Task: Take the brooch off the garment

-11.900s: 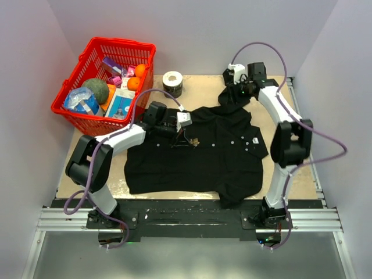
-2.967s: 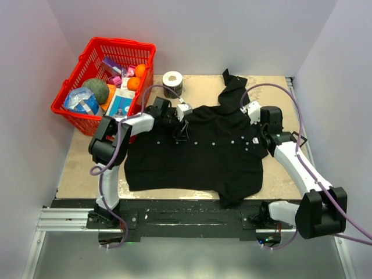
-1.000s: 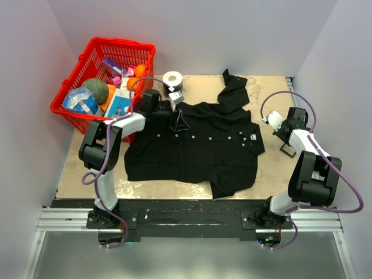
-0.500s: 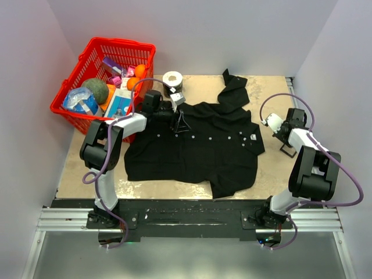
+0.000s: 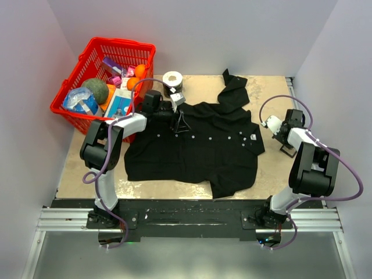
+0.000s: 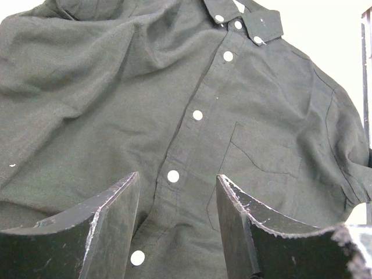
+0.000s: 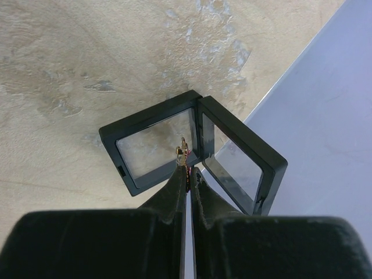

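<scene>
The black shirt [image 5: 197, 151] lies flat in the middle of the table [image 5: 81, 168], with its row of little white buttons [image 6: 173, 176] facing up. The left gripper [image 5: 179, 123] hangs over the upper middle of the shirt. Its two fingers are spread apart and hold nothing; only cloth and buttons show between them. The right gripper [image 7: 187, 170] is off the shirt, out at 3 o'clock near the table's edge. Its fingers are pressed tight together, and they pinch the tiny brooch [image 7: 182, 151] right at their tips. The brooch looks gold with a bit of pink, but it is too small to see its shape. It is held over a small black case [image 7: 118, 156] that lies open on the table like a book. A red basket [image 5: 125, 42] full of things sits at 10 o'clock, and a roll of tape [image 5: 172, 81] sits at 12 o'clock, just past the shirt.
</scene>
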`<state>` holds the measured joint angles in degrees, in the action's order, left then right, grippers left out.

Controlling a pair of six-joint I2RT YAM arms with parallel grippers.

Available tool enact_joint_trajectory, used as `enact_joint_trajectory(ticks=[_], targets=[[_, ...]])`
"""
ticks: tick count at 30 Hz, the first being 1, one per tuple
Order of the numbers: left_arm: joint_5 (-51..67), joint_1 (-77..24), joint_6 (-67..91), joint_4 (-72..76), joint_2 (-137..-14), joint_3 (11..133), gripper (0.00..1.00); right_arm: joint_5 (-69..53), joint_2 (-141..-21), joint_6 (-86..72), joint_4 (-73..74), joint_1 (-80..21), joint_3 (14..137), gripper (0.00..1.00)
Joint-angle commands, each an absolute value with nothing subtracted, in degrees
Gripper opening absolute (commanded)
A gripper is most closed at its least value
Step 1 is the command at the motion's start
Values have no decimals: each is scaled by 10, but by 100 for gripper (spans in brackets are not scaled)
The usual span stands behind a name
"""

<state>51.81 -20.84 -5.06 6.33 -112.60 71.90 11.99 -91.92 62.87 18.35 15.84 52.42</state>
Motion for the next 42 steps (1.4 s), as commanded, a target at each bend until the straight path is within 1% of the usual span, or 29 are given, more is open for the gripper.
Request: enact_joint_trajectory(ticks=[1,11,12,15,19,29,42], targets=[[523,-213,-45,76,-1129,729,60,133,-924,621,169,163,543,0],[526,-214,-44,81,-1133,730,60,138,-925,613,174,163,547,0],[526,-214,-43,81,-1134,730,60,142,-928,608,181,163,549,8],[528,-214,-42,83,-1135,730,60,147,-930,600,198,163,557,21],[530,-214,-44,85,-1137,729,60,144,-917,598,214,163,556,26],[540,-214,-40,98,-1147,726,60,130,-904,582,255,163,553,27],[548,-214,-41,108,-1150,724,60,131,-913,551,261,163,559,26]])
